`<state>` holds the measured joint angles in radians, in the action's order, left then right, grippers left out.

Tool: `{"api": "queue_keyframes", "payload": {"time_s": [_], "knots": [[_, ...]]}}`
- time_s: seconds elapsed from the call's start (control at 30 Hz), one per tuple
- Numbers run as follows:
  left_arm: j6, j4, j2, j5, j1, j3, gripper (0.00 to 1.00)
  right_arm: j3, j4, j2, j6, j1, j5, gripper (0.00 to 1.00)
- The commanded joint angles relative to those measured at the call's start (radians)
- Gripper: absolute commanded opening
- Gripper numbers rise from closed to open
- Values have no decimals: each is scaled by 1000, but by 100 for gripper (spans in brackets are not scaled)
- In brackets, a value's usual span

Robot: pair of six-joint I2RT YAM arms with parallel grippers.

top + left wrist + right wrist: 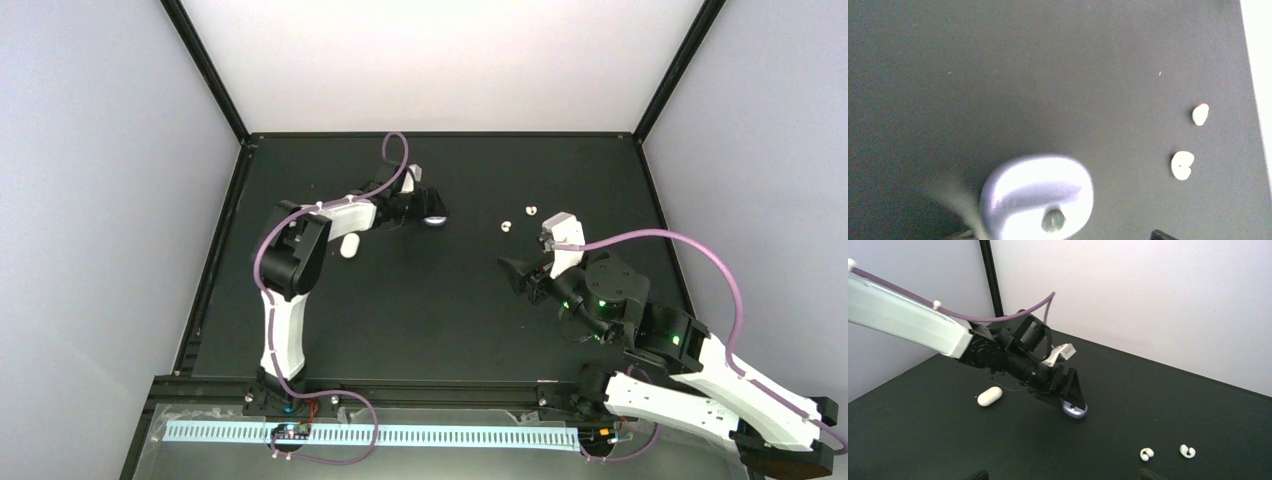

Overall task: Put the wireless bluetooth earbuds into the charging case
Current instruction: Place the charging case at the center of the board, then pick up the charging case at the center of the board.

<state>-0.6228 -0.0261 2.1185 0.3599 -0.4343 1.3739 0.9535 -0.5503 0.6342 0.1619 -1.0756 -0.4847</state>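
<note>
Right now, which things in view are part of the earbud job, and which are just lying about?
Job: white earbuds, white case, lavender case.
Lying about: only the pale notched strip at the near edge.

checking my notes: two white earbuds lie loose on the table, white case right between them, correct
No. The white earbuds lie loose on the table, but the white case lies apart from them, beyond the purple case; the right wrist view shows it.
</note>
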Motion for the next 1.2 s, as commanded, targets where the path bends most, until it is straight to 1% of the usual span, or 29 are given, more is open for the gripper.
{"api": "queue_keyframes", "payload": {"time_s": [0.0,0.17,0.27,0.37,0.4,0.47,0.53,0.67,0.9,1.03,1.17], "knots": [[31,-87,-133,-86,7,-93,98,14,-3,-14,-12,4,-22,77],[75,-193,-346,-173,5,-178,99,-11,34,-2,-17,4,-4,78],[106,-320,-470,-343,9,-224,99,-28,57,6,-14,4,14,78],[118,-359,-572,-455,45,-311,99,-48,76,10,-12,5,29,78],[131,-356,-596,-462,67,-341,99,-52,78,10,-12,5,31,78],[148,-357,-622,-429,124,-387,99,-58,82,11,-15,5,32,78],[160,-371,-616,-402,174,-407,99,-61,79,11,-16,4,32,78],[197,-405,-545,-345,233,-397,99,-64,76,9,-15,5,32,78],[227,-407,-409,-359,251,-308,98,-55,65,14,-8,4,42,78],[263,-425,-335,-343,251,-251,87,-46,47,10,-7,4,35,78],[308,-422,-319,-311,245,-244,74,-39,35,5,-11,4,29,78]]}}
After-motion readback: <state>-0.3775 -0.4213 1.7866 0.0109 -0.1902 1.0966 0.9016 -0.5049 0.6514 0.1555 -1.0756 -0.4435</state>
